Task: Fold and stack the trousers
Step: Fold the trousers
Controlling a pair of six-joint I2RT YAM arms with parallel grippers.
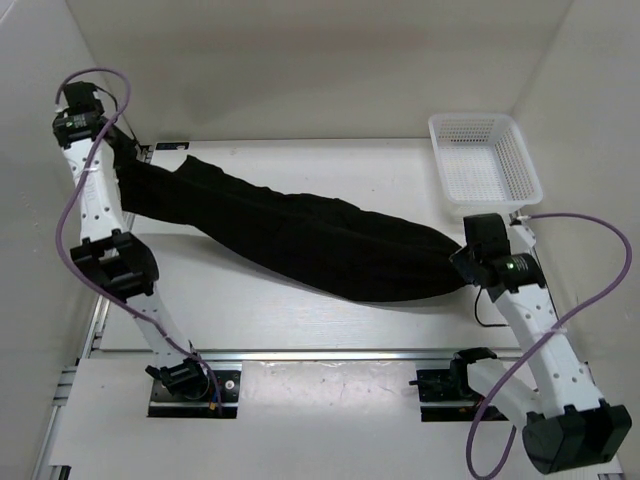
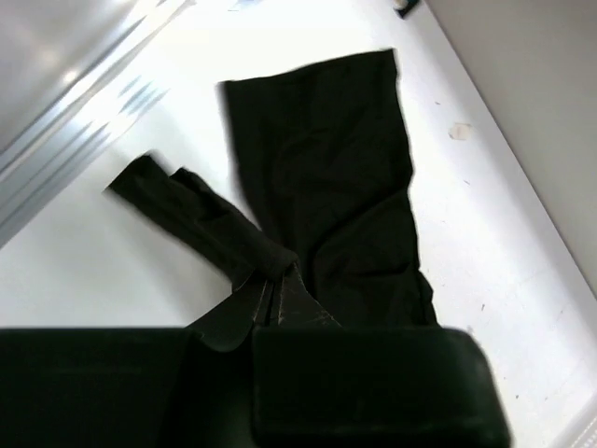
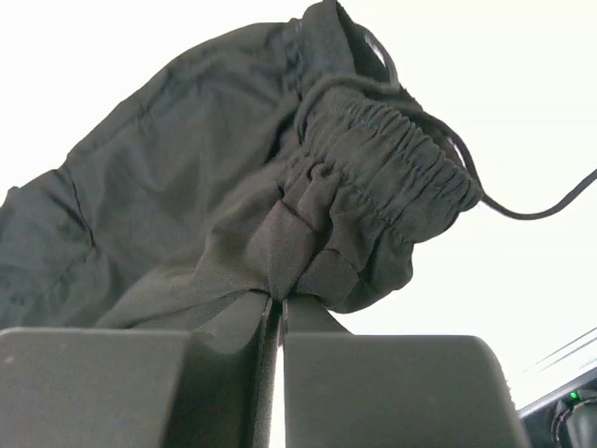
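Observation:
The black trousers (image 1: 310,235) stretch across the white table from the far left to the right, held taut between both arms. My left gripper (image 1: 135,155) is shut on one leg end at the far left; in the left wrist view the gripper (image 2: 275,275) pinches the fabric and the trousers (image 2: 326,177) hang down over the table. My right gripper (image 1: 466,262) is shut on the waist end. In the right wrist view the gripper (image 3: 278,301) pinches a fold just below the elastic waistband of the trousers (image 3: 187,187), with a black drawstring trailing right.
A white mesh basket (image 1: 484,160) stands at the back right of the table (image 1: 300,310). White walls enclose the table at the back and on both sides. A metal rail runs along the near edge by the arm bases.

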